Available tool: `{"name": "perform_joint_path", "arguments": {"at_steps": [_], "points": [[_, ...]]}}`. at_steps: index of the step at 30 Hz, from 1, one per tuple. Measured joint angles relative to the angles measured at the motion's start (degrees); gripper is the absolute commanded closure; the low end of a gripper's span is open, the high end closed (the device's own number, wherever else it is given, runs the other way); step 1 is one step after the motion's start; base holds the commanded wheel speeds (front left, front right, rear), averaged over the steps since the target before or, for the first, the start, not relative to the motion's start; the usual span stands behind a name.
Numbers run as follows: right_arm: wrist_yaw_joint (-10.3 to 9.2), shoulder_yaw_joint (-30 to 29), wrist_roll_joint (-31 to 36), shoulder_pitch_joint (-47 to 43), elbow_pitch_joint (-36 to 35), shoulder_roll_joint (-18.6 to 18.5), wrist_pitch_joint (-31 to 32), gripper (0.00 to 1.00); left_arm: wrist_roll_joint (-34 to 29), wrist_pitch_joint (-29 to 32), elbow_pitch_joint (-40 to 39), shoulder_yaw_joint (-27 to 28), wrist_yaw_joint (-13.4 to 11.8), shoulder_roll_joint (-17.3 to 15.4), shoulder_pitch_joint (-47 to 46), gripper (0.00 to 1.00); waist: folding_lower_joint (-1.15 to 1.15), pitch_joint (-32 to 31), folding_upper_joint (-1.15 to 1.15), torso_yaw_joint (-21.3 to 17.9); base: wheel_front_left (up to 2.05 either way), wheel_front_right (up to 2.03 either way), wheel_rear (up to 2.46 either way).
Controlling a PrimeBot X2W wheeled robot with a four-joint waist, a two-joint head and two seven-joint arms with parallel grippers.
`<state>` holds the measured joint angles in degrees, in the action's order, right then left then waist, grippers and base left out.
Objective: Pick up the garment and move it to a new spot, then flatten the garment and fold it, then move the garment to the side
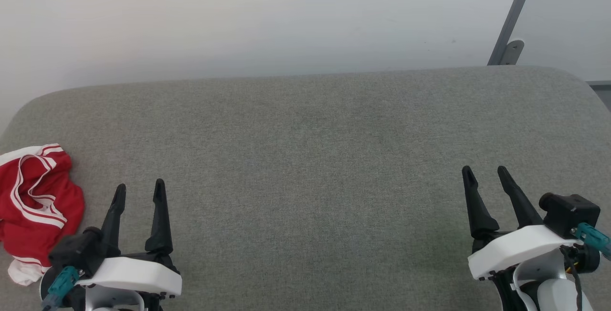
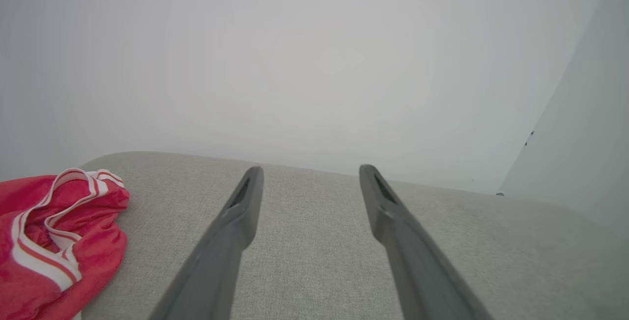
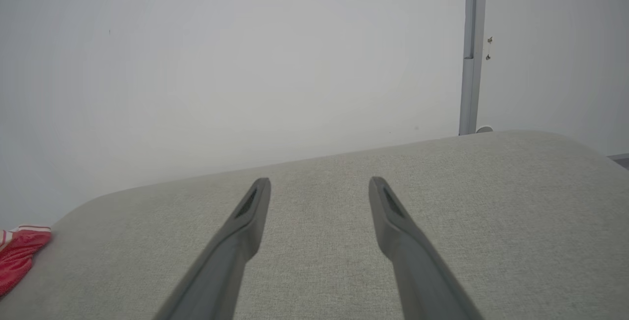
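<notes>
Garment (image 1: 36, 206) bunched at the worktop's (image 1: 305, 158) left edge; both grippers held open and empty.
The red garment, trimmed in white and red stripes, is heaped against the left edge of the grey fabric worktop, near the front left corner. The left gripper (image 1: 139, 185) is held just beside it on the right, its fingers spread, clear of the cloth, with nothing between them. The right gripper (image 1: 484, 169) is held near the front right corner, well apart from the garment, fingers likewise spread and empty. A grey post (image 1: 513, 19) is seen behind the back right corner.
</notes>
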<state>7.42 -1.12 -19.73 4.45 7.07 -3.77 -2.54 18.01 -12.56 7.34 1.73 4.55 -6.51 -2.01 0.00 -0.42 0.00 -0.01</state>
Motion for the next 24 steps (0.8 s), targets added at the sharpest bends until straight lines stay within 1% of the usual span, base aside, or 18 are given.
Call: {"name": "perform_joint_path", "arguments": {"at_steps": [16,24], "points": [[0.01,0.1,7.3,0.0,-1.2,0.3,-1.0,0.0,-7.1,-1.8,0.1,0.2,1.4,0.2,0.0,0.0,0.0,-0.2,0.0,0.0,0.0,0.0,0.0],[0.05,0.1,9.9,0.0,-1.4,0.4,-1.6,0.0,-9.3,-2.4,0.3,0.3,1.9,0.2,0.0,0.0,0.0,-0.2,0.0,0.0,0.0,0.0,0.0]]}}
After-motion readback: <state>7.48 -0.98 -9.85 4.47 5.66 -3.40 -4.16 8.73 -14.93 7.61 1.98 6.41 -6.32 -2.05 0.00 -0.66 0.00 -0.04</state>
